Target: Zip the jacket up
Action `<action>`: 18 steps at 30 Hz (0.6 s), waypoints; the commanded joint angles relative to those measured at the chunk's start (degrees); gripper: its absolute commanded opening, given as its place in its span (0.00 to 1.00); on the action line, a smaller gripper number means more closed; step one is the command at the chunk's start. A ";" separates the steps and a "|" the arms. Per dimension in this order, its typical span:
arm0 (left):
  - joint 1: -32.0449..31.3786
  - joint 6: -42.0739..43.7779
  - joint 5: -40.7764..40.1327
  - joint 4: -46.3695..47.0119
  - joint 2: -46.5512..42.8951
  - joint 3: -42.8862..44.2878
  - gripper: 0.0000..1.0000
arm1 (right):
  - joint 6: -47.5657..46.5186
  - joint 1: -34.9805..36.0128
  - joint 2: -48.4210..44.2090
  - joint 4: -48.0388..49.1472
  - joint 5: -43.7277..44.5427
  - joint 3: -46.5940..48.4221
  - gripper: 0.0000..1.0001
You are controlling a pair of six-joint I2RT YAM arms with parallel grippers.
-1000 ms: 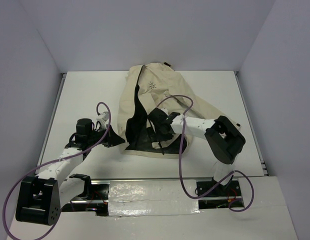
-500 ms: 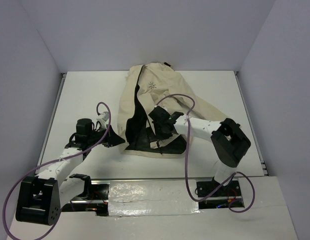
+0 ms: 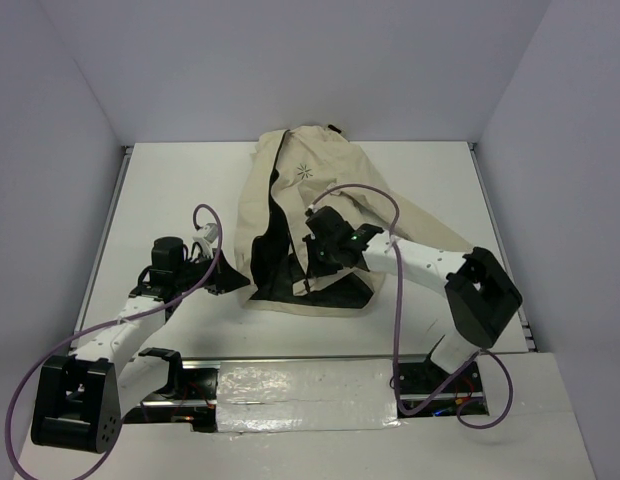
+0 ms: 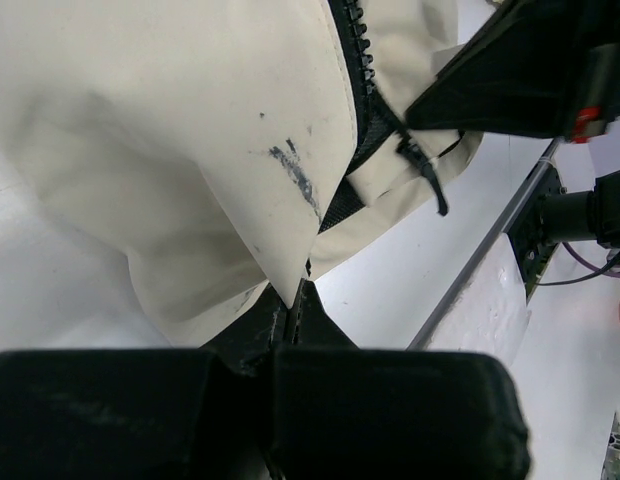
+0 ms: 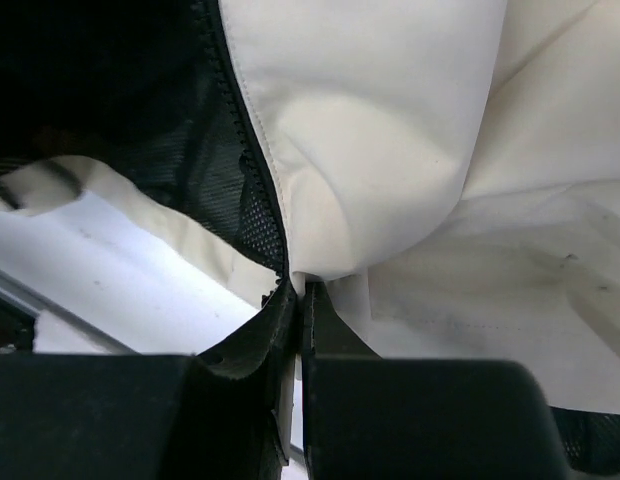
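The cream-beige jacket lies crumpled mid-table, front open, dark lining showing, a small star logo on the chest. My left gripper is shut on the jacket's lower left hem corner. In the left wrist view the dark zipper teeth run up the edge and a dark pull tab hangs beside the right arm's black head. My right gripper is shut on the other front edge of the jacket, next to zipper teeth and mesh lining.
Purple cables loop over both arms. A metal rail runs along the table's near edge, with the arm bases behind it. White walls close in the table on three sides.
The right arm lifted, and its gripper closed on the front edge. The hem beneath it shifted slightly. The left arm kept still.
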 commanded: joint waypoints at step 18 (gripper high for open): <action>0.18 2.05 0.75 1.60 -1.40 0.56 0.00 | 0.67 -0.30 3.93 4.29 -1.89 -4.56 0.28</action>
